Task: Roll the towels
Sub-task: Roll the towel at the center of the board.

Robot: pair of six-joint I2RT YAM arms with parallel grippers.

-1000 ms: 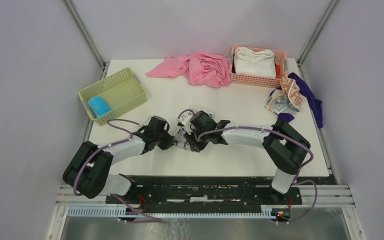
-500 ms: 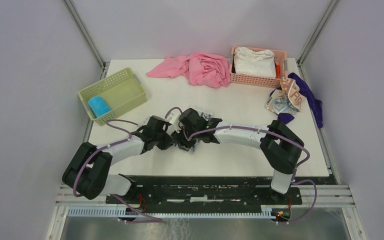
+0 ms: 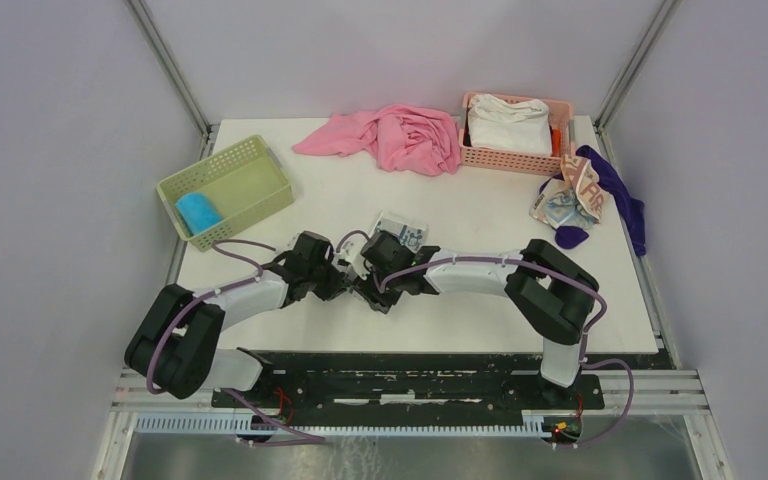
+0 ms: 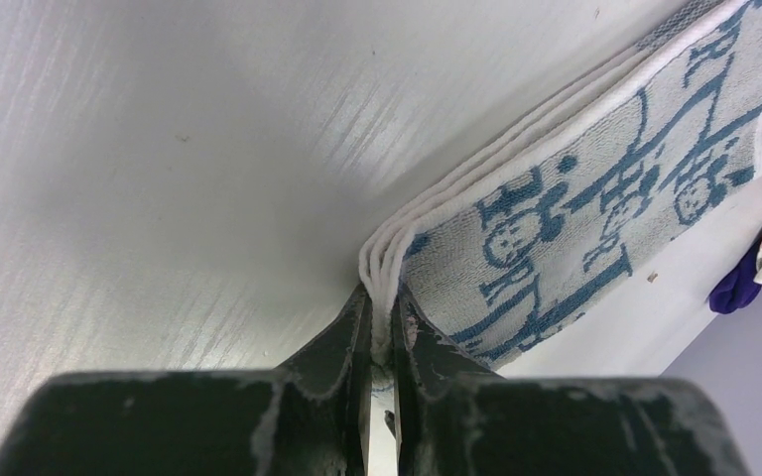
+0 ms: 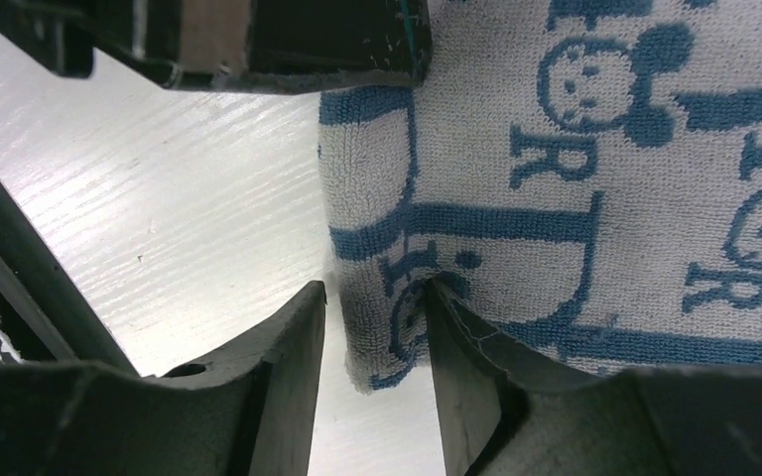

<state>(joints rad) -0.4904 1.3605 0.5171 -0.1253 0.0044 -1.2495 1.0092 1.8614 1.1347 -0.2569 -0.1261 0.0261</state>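
The printed towel (image 3: 401,229) lies folded flat in layers near the front middle of the table (image 3: 480,300), probably so it will roll up neatly. The left gripper (image 4: 382,307) pinches tight on the stacked layers at its near corner, seemingly to anchor them. The right gripper (image 5: 372,297) sits half open astride the neighbouring edge, not clamping it.

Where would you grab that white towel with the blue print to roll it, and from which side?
Probably the printed towel is best taken by its folded corner, where the layers stack into one firm edge. It lies flat on the table, so come in low from that corner, a finger each side of the stack, as the left tool does.
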